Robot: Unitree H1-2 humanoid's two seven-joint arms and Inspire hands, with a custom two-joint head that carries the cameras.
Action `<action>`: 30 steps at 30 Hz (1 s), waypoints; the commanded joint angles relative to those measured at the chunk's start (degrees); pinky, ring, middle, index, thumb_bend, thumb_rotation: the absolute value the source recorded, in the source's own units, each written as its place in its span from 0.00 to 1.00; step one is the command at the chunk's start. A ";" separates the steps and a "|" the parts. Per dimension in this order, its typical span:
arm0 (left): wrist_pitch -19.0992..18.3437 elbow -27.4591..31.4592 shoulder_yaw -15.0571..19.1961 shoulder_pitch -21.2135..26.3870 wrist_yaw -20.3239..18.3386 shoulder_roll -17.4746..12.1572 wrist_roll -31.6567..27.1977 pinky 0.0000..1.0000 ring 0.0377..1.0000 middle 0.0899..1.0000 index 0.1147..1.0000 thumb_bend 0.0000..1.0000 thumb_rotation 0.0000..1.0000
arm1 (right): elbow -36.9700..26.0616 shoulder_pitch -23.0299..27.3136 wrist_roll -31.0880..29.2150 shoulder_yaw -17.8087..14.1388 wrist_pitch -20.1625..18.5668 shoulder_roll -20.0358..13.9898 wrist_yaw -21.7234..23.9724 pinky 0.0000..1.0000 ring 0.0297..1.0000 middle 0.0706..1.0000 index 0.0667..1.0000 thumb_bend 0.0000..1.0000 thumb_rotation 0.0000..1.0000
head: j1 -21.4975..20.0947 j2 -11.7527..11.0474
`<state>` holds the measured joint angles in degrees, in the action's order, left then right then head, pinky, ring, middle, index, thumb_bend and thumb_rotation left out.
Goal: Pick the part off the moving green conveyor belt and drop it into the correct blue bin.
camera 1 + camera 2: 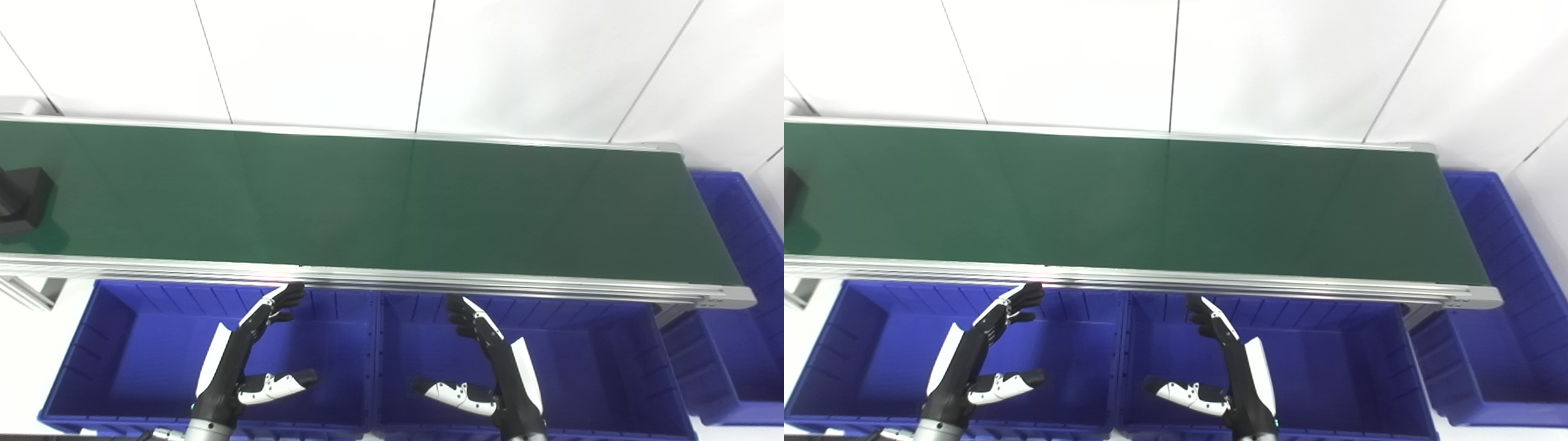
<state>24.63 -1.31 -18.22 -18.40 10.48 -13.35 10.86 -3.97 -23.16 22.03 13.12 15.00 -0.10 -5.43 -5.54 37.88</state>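
A black blocky part (21,202) rides on the green conveyor belt (380,202) at its far left end; in the right eye view only a sliver of the part (790,193) shows at the left edge. My left hand (245,361) hovers open above the left blue bin (110,343), fingers pointing up toward the belt's near rail, thumb spread sideways. Over the middle blue bin (600,367), my right hand (490,361) is open in a mirrored pose. Neither hand holds anything, and both are far from the part.
A third blue bin (741,245) stands past the belt's right end. The aluminium rail (429,282) runs along the belt's near edge, just above my fingertips. A white panelled wall stands behind the belt.
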 commanded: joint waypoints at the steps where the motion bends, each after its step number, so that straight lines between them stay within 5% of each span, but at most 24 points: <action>1: 2.29 0.66 -0.08 0.83 0.89 -0.25 -0.17 0.79 0.83 0.85 0.84 0.82 0.34 | -0.78 0.43 -0.35 0.07 1.39 0.60 -0.66 0.77 0.79 0.82 0.83 0.80 0.33 | 0.02 -0.03; 26: 2.29 0.87 -0.10 0.63 1.14 -0.20 0.17 0.80 0.84 0.85 0.83 0.82 0.34 | -1.33 0.20 -0.82 0.02 0.64 0.68 -0.29 0.78 0.80 0.82 0.83 0.80 0.32 | 1.21 0.07; 30: 2.28 1.25 -0.29 0.44 0.99 0.66 0.49 0.79 0.84 0.85 0.83 0.83 0.33 | -1.44 0.29 -1.90 -0.38 1.57 0.09 -0.18 0.78 0.80 0.82 0.83 0.78 0.28 | 8.95 -0.53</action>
<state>24.63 -1.41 -18.30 -18.37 10.67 -13.15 10.92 -3.99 -23.09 20.97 12.97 14.97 -0.06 -5.41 3.31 37.36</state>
